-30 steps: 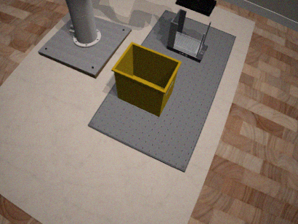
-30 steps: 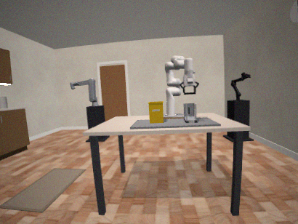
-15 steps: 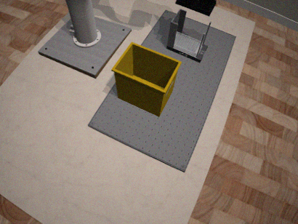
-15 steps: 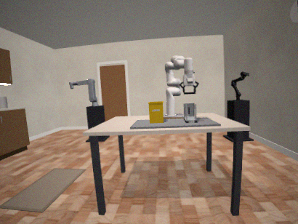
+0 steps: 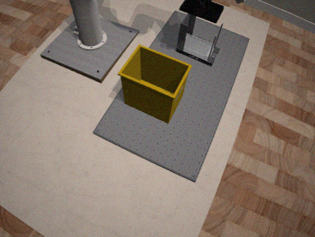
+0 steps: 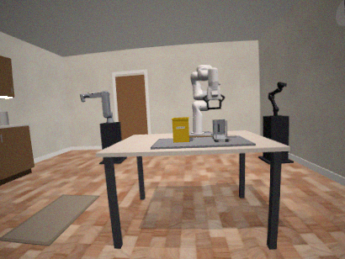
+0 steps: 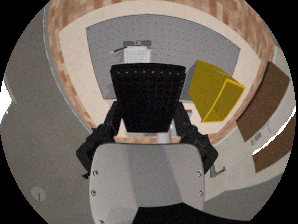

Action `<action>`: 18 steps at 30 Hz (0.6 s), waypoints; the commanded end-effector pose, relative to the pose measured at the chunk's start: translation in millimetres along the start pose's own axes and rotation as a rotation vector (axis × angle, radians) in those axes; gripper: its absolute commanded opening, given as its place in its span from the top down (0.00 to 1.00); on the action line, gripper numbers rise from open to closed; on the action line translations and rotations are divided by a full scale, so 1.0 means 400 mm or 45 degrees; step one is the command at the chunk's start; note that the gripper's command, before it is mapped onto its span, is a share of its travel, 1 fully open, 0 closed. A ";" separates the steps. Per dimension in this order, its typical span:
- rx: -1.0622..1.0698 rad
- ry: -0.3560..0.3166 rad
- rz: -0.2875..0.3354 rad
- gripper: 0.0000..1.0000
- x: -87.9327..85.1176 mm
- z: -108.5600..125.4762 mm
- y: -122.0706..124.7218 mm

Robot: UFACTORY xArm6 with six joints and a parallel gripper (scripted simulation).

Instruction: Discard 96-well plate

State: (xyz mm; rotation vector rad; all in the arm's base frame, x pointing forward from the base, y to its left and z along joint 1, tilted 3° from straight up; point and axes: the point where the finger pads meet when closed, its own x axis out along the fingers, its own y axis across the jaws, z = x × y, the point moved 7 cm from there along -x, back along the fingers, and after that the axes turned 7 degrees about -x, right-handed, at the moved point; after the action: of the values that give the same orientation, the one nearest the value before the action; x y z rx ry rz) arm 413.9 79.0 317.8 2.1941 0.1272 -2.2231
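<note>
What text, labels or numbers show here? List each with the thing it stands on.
No text can be read in any view.
Yellow bin: a pale label on its front face, too small and blurred to read.
Rack, the plate in the hand: no markings visible.
</note>
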 end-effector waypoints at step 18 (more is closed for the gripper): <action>-0.001 0.006 -0.001 1.00 0.006 0.044 0.162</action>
State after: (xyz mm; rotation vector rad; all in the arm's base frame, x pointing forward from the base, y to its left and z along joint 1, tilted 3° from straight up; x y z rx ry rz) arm 402.9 27.3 312.4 2.1941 0.1273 -2.2230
